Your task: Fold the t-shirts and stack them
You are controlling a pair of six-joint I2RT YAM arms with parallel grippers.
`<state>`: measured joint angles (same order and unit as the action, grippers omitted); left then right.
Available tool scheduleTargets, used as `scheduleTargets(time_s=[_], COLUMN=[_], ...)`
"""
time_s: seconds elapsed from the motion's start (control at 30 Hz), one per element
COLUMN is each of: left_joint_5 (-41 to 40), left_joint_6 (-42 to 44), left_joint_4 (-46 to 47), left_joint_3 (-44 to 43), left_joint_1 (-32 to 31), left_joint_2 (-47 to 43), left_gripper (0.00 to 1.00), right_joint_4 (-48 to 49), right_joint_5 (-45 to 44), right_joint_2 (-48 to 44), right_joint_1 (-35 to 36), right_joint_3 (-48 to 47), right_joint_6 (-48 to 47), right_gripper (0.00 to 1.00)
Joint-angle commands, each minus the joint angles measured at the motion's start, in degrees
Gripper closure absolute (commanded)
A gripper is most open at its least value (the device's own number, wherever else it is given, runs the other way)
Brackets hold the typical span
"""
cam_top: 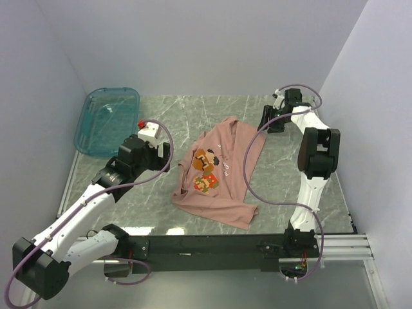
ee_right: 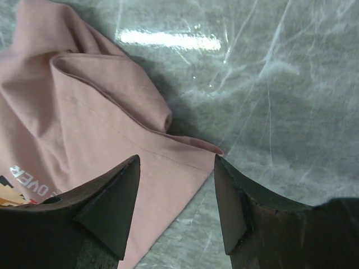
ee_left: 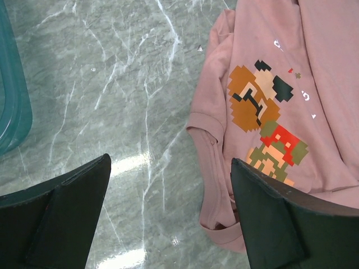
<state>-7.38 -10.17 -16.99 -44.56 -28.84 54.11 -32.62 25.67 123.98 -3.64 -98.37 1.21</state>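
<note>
Down at the near edge I see the black rail (cam_top: 206, 246) where both arms are bolted. Past it is the gray marble table (cam_top: 193, 106). One pink t-shirt (cam_top: 225, 180) lies in the middle of the table, between the two arms. It is not folded. It is bunched and wrinkly, with the picture side up. I can see the little blocky game figure (ee_left: 263, 120) on the chest and some white letters (ee_right: 19, 175) near it.

My left gripper (ee_left: 169, 162) hangs over the bare table, just beside the shirt's left edge. Its two fingers are spread wide apart and nothing is between them. A rolled edge of the shirt lies close to one finger (ee_left: 269, 213).

My right gripper (ee_right: 175, 159) is at the far end of the shirt, over a corner of the cloth. Its fingers are spread apart too, and they hold nothing. I cannot tell if they touch the cloth.

A see-through teal bin (cam_top: 106, 119) sits at the far left of the table, well apart from the shirt.
</note>
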Motion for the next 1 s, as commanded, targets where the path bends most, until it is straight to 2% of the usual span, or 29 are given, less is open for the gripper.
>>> scheduleTargets(time_s=[0.0, 0.17, 0.47, 0.57, 0.8, 0.97], left_joint_5=[0.7, 0.9, 1.0, 1.0, 1.1, 1.5], left_joint_6=[0.7, 0.6, 0.7, 0.7, 0.6, 0.6], left_joint_4=[2.1, 2.0, 2.1, 2.1, 2.1, 2.0], left_joint_3=[-0.4, -0.4, -0.4, -0.4, -0.4, -0.4], left_joint_1=[0.4, 0.4, 0.5, 0.5, 0.5, 0.5], left_joint_2=[0.2, 0.6, 0.4, 0.2, -0.4, -0.3], left_gripper=[0.07, 0.07, 0.07, 0.07, 0.07, 0.07], right_joint_4=[-1.2, -3.2, -5.5, -5.5, -4.4, -3.6], right_joint_5=[-1.6, 1.0, 1.5, 1.2, 0.2, 0.4], right_joint_2=[1.3, 4.2, 4.8, 4.0, 0.7, -1.1], right_joint_1=[0.1, 0.0, 0.0, 0.0, -0.4, -0.9], right_joint_3=[-3.6, -5.0, -3.7, -3.2, -0.8, 1.2], right_joint_6=[-0.7, -3.0, -4.9, -5.2, -5.6, -6.0], right_gripper=[0.38, 0.39, 0.53, 0.6, 0.86, 0.96])
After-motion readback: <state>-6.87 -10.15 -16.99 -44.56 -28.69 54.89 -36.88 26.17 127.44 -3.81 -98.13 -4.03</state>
